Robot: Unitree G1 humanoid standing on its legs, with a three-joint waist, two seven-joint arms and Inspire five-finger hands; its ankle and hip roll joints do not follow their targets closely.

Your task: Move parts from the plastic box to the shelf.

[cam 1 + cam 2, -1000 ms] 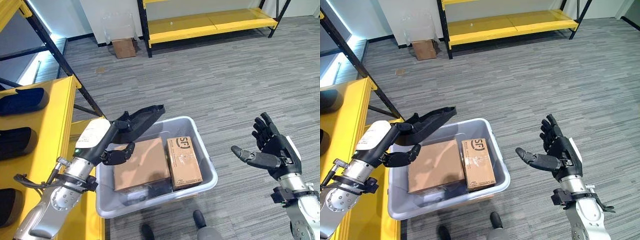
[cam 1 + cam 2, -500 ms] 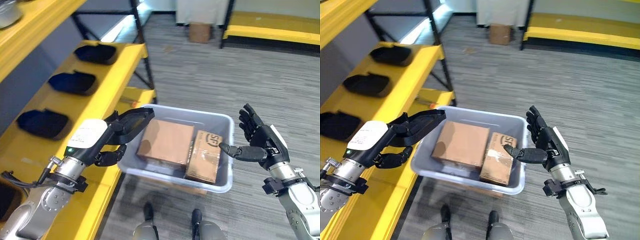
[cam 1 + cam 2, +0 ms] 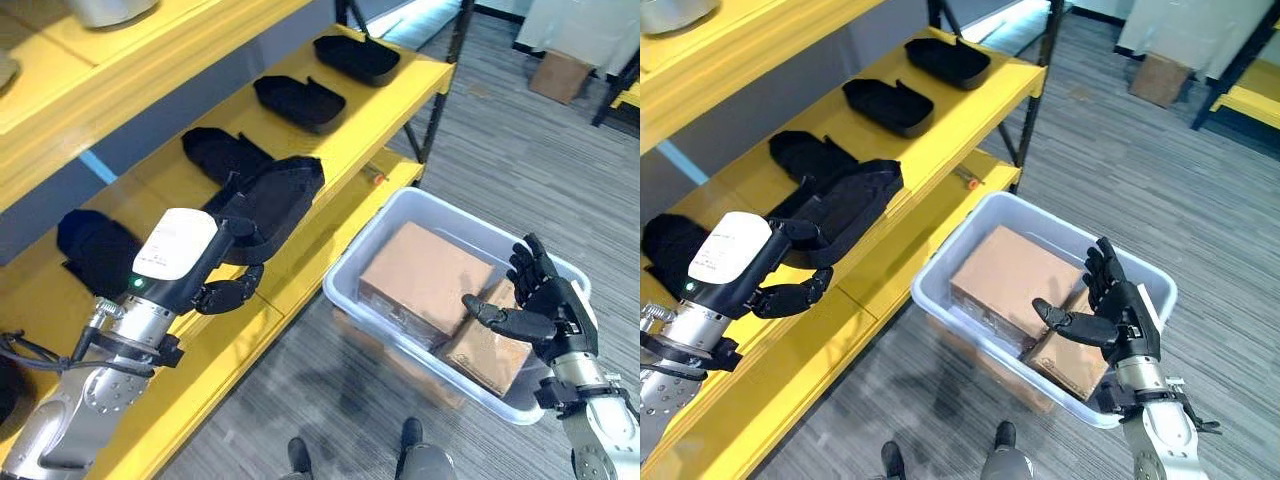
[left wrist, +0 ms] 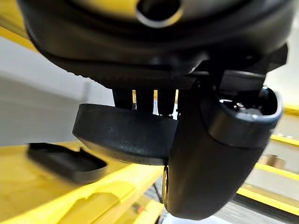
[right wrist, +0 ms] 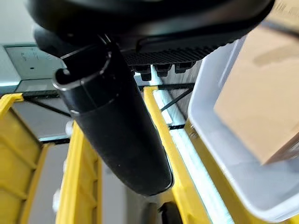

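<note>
My left hand (image 3: 225, 290) has a black part (image 3: 270, 200) pinched, fingers on top, thumb under, so it stays flat & level w/ the shelf (image 3: 330, 160) I'm carrying it to. It hangs just over the yellow board, beside the black parts lying there in a row (image 3: 300, 100); there's a gap in front of that row near my part, prob. where this one goes. Holding it by the near end leaves the far end free to touch down first.

My right hand (image 3: 1110, 315) is empty, fingers spread & relaxed, thumb out, hovering over the plastic box (image 3: 970, 235) on the floor. Parked there bc it isn't needed for this carry. Box has two cardboard cartons (image 3: 425, 280) inside; can't tell if more black parts sit under them.

Next, I reckon: lower, let go, pull back w/o nudging the neighbours.
</note>
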